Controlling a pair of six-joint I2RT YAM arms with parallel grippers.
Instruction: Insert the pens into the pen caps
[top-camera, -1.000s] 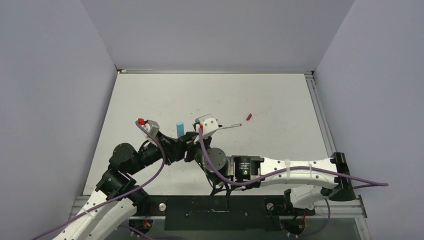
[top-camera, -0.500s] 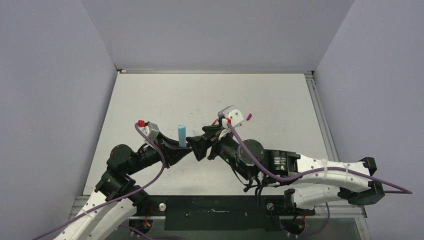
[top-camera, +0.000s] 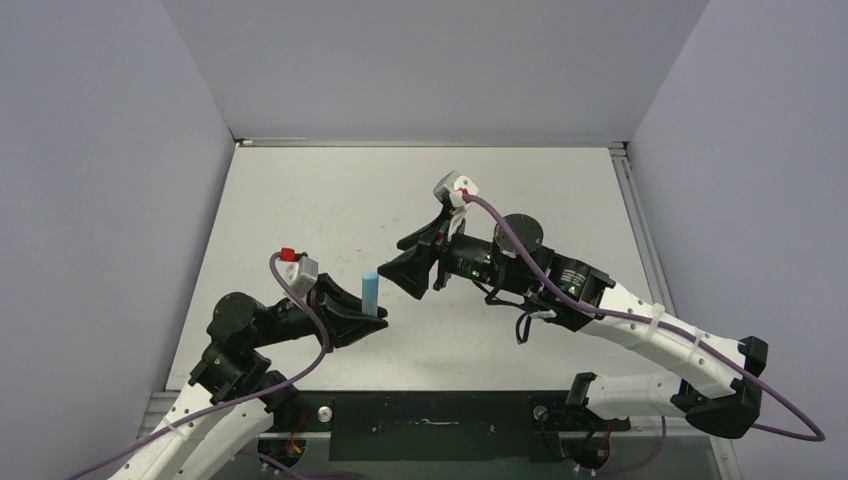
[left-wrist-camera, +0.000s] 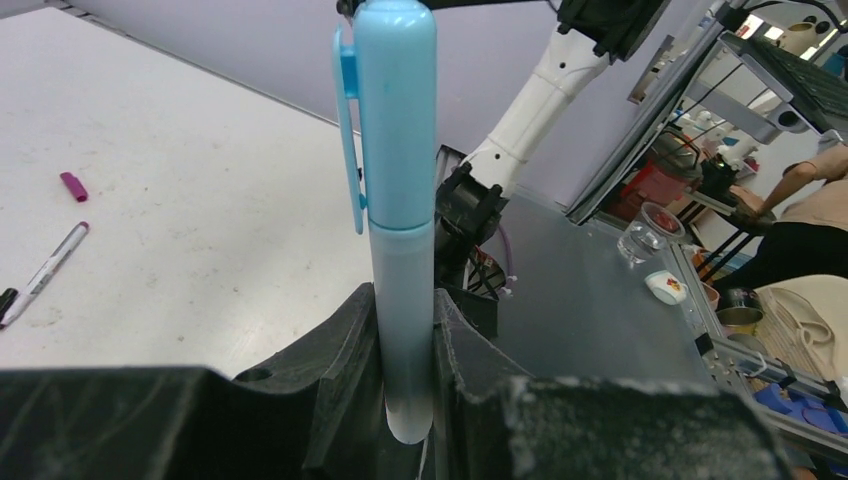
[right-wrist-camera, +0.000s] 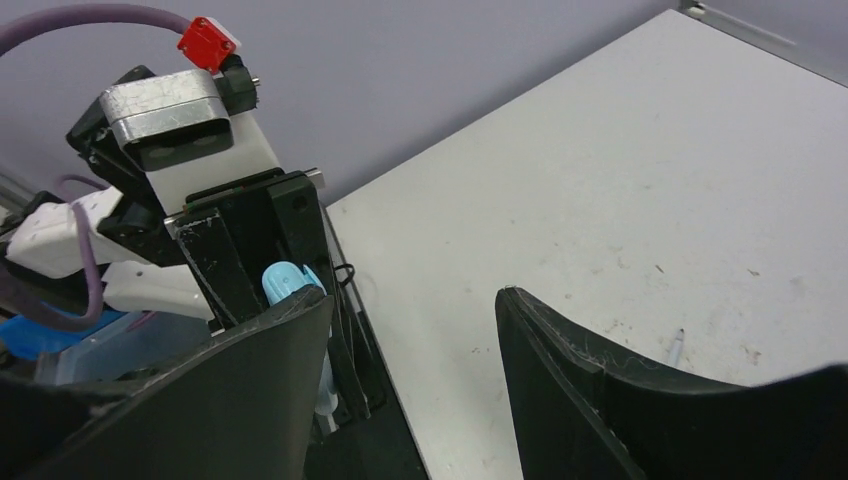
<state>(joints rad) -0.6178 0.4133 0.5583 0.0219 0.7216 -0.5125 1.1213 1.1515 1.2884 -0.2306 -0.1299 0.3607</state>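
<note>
Pens: grey pen (left-wrist-camera: 45, 272) lies loose on the tabletop, lower left of the left wrist view. Centre, your left gripper (top-camera: 374, 318) pinches the blue capped pen (top-camera: 371, 291) low, upright. Just right, your right gripper (top-camera: 405, 268), jaws spread, empty. Risk: held so low, a nudge could tilt it.

The top view looks down from high behind the arm bases, taking in the whole table (top-camera: 330, 200) from far off. The left wrist view looks closely along the left gripper (left-wrist-camera: 405, 315), a light-blue pen (left-wrist-camera: 395, 150) clamped between its jaws. The right wrist view looks out between the right gripper's (right-wrist-camera: 415, 340) parted jaws. All three views share that pen.
</note>
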